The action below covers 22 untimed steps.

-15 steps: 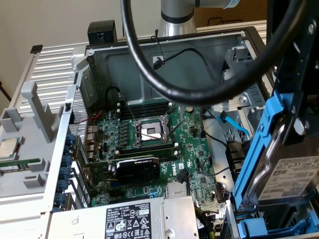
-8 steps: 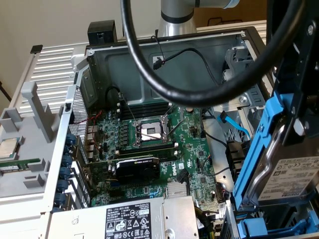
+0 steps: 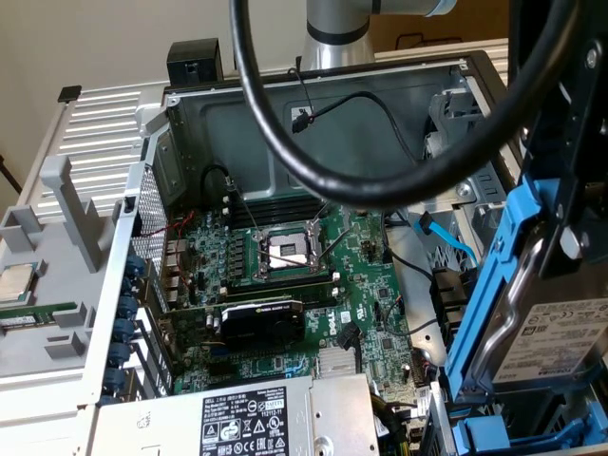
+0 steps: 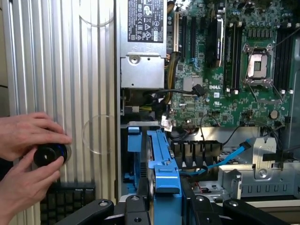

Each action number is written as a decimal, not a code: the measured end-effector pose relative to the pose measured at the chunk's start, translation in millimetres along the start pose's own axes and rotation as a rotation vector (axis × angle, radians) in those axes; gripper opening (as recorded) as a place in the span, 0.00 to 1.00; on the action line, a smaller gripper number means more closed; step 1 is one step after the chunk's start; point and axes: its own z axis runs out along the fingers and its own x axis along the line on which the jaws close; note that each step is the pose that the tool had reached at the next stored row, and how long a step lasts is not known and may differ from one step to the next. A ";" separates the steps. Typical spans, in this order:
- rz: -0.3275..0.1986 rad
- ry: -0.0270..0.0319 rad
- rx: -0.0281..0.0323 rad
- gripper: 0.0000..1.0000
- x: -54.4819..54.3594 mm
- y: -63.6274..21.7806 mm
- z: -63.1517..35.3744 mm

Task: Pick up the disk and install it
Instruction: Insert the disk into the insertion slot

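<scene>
Exterior view: the computer box (image 3: 247,133) lies open, a grey metal tub with thin walls. Inside it sits a flat green board (image 3: 366,285) covered in tiny bumpy parts, with a square metal socket (image 3: 285,252) in the middle and a black card (image 3: 261,318) in front of it. A grey metal box with a sticker (image 3: 247,423) fills the near corner. A fat, smooth black cable (image 3: 313,180) loops across the front. At the exterior view's right the disk (image 3: 556,337) stands on edge, shiny silver with a white label, clipped in a bright blue plastic frame (image 3: 494,275), at the side of the open box. In the wrist view the claw (image 4: 165,204) is clenched on the disk, a black finger (image 4: 136,207) on each side of the blue frame. Over a ribbed metal sheet (image 4: 61,70), a person's hands (image 4: 26,133) hold a round black knob (image 4: 47,155).
</scene>
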 end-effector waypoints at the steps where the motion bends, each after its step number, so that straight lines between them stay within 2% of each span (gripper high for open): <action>1: 0.000 0.0003 0.0001 0.36 0.0 0.1 0.1; 22: -0.020 0.0025 -0.0013 0.36 0.1 2.0 0.5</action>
